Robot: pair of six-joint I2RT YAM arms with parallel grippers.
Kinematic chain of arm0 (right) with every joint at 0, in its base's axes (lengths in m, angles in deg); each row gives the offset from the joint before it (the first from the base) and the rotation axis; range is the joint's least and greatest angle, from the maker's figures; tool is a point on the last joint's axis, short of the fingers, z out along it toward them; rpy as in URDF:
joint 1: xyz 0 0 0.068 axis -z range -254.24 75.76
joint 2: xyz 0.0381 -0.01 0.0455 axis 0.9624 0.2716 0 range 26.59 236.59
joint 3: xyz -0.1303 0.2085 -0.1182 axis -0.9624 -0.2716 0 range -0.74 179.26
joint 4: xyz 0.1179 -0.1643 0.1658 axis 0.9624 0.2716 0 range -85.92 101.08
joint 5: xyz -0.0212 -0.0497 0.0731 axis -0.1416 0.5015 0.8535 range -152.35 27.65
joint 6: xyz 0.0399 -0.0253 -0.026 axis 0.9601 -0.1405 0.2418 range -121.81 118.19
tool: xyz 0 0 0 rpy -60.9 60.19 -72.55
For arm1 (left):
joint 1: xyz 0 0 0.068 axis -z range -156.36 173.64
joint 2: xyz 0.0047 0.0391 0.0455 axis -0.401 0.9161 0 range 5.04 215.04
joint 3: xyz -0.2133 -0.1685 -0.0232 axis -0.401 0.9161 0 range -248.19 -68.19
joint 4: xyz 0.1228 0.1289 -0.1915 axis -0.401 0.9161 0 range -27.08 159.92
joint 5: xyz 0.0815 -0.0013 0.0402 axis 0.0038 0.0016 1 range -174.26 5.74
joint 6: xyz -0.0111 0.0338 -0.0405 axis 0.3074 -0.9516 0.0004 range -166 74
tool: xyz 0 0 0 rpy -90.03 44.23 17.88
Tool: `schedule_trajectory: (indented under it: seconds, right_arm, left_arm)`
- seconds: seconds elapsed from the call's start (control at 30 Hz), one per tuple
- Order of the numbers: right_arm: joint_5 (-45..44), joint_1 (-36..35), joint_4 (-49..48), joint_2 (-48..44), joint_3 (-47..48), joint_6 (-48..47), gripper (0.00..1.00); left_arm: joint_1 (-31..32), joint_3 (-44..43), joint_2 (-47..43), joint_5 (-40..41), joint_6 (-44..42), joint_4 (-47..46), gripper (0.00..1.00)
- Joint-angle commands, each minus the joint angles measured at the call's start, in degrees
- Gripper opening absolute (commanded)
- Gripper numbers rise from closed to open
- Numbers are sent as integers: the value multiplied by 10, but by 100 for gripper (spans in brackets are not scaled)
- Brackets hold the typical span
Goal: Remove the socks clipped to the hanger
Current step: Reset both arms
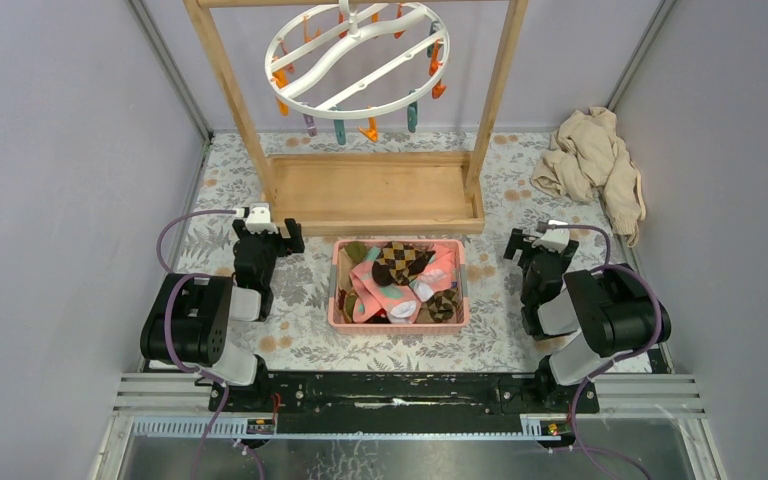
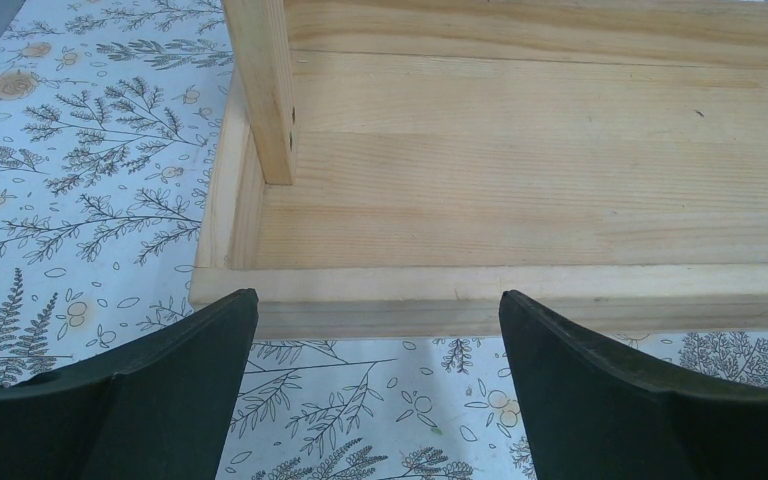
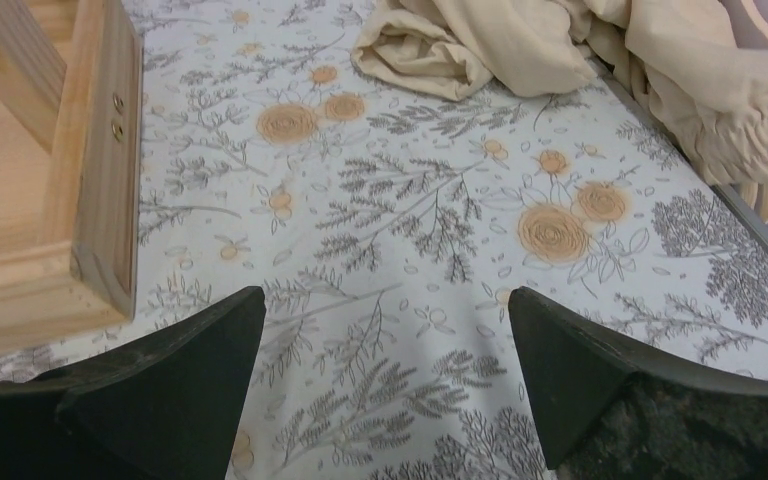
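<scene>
The white ring hanger [image 1: 358, 110] hangs from the wooden rack's top bar, and its orange, teal and purple clips [image 1: 340, 130] hold nothing that I can see. Several patterned socks [image 1: 400, 272] lie piled in a pink basket [image 1: 397, 325] between the arms. My left gripper [image 1: 268, 232] [image 2: 378, 300] rests low, left of the basket, open and empty, facing the rack's base. To the right of the basket, my right gripper [image 1: 540, 243] [image 3: 387, 300] is open over the floral table cover with nothing between its fingers.
The wooden rack base [image 1: 375, 190] [image 2: 520, 180] [image 3: 30, 200] stands just behind the basket, its two posts rising at either end. A beige cloth heap [image 1: 595, 165] [image 3: 600, 50] lies at the back right. Grey walls close in both sides.
</scene>
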Motion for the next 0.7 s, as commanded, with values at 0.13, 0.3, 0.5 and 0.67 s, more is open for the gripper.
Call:
schedule_trajectory:
  seconds: [0.13,0.3,0.5,0.67]
  right_arm:
    - [28,22,106,-14,74,5,100]
    - [46,35,141,-14,90,10,100]
    - [50,38,141,-14,91,10,100]
    - [50,38,120,-14,82,10,100]
  left_arm:
    - [-5,3,4,3,-11,-41,98]
    - [-5,1,4,4,-12,-38,98]
    - [-5,1,4,4,-12,-37,98]
    - [-5,2,4,4,-14,-39,98]
